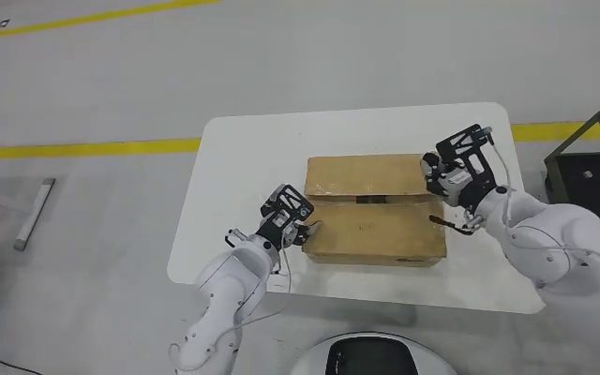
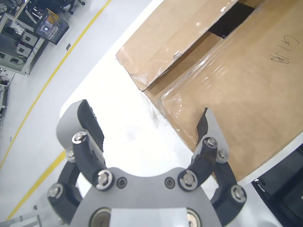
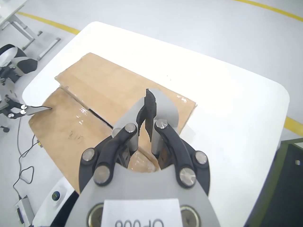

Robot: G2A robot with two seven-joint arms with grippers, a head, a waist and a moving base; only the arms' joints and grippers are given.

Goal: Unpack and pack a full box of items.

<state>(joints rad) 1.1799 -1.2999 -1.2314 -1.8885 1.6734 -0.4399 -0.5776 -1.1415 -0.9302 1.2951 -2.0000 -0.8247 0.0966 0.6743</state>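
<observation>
Squarely on the table: a closed box between one spread pincer and one clenched

A white table (image 1: 234,178) is seen carrying a single cardboard box (image 1: 375,225), set about its middle with a long side toward the robot. The box is closed on top by a near flap (image 2: 236,83) and a far flap (image 2: 180,19), which do not quite meet, leaving a gap. A dark slot (image 2: 227,22) is left open partway along that gap.

The left gripper (image 2: 144,109) is held at one end of the box, its jaws spread wide with nothing between them. The right gripper (image 3: 149,102) is held over the opposite end, clenched on nothing.

The box is judged stiff in its walls and springy in its flaps. If it is full, as the task says, it is probably heavy and better opened where it stands. Clear tape (image 2: 175,101) on the flap edges looks slick, so a hold is best taken on bare cardboard at a flap's free edge beside the slot.

The slot and the ragged tape are made plain in the left wrist view. In the right wrist view one left fingertip (image 3: 35,109) is shown over the near flap's corner, though contact cannot be judged. The spacing of both arms is given by the top view.
</observation>
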